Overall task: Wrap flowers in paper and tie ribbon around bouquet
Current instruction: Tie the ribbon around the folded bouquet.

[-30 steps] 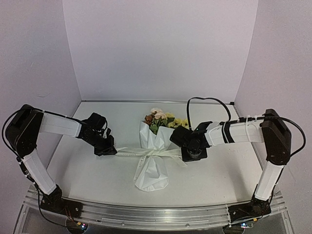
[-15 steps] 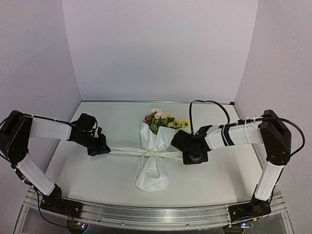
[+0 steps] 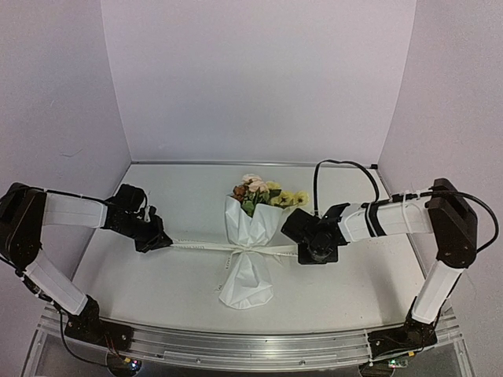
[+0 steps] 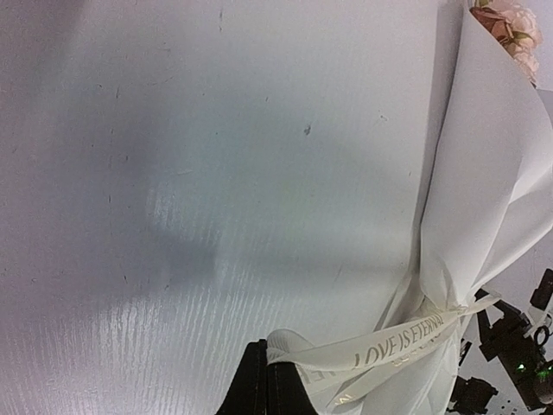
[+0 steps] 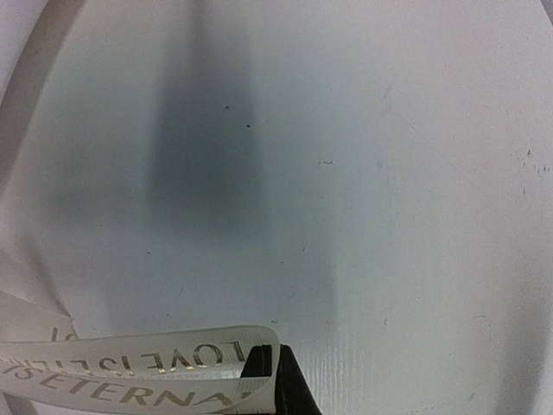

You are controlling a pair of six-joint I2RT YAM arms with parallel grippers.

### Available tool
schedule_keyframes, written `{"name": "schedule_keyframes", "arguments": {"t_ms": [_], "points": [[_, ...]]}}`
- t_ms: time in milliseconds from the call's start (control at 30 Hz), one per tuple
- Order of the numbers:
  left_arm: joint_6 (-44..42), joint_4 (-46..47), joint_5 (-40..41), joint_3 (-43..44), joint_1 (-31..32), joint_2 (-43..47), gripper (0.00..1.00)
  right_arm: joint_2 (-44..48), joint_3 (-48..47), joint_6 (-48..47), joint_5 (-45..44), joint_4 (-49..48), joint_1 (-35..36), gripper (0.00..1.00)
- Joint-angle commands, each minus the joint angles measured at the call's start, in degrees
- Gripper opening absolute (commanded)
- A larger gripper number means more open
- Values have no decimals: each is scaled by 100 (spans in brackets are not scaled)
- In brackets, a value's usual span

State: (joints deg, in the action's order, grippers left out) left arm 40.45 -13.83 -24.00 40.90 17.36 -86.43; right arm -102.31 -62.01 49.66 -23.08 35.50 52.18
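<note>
The bouquet (image 3: 250,239) lies mid-table, a white paper (image 4: 484,190) cone with the flowers (image 3: 262,192) showing at its far end. The cream ribbon (image 3: 200,247) crosses its narrow waist in a knot and runs taut to both sides. My left gripper (image 3: 161,243) is shut on the ribbon's left end (image 4: 363,354), well left of the bouquet. My right gripper (image 3: 308,253) is shut on the ribbon's right end (image 5: 173,372), just right of the waist. Gold lettering shows on the strip in both wrist views.
White walls close the table (image 3: 181,290) on three sides. A black cable (image 3: 342,169) arcs above my right arm. An aluminium rail (image 3: 251,345) runs along the near edge.
My left gripper has drawn leftward and my right gripper rightward, each with its ribbon end. The ribbon has pulled straight and tight around the bouquet's waist.
</note>
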Motion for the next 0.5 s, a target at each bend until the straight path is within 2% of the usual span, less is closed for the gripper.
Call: {"name": "schedule_keyframes", "arguments": {"t_ms": [0,467], "points": [[-67,-246,1002,-136,-494,188,0,226,399,139,-695,1438,-414,0],[-102,-179,838,-167,-783,115,0,590,854,235,-469,1225,-687,0]]}}
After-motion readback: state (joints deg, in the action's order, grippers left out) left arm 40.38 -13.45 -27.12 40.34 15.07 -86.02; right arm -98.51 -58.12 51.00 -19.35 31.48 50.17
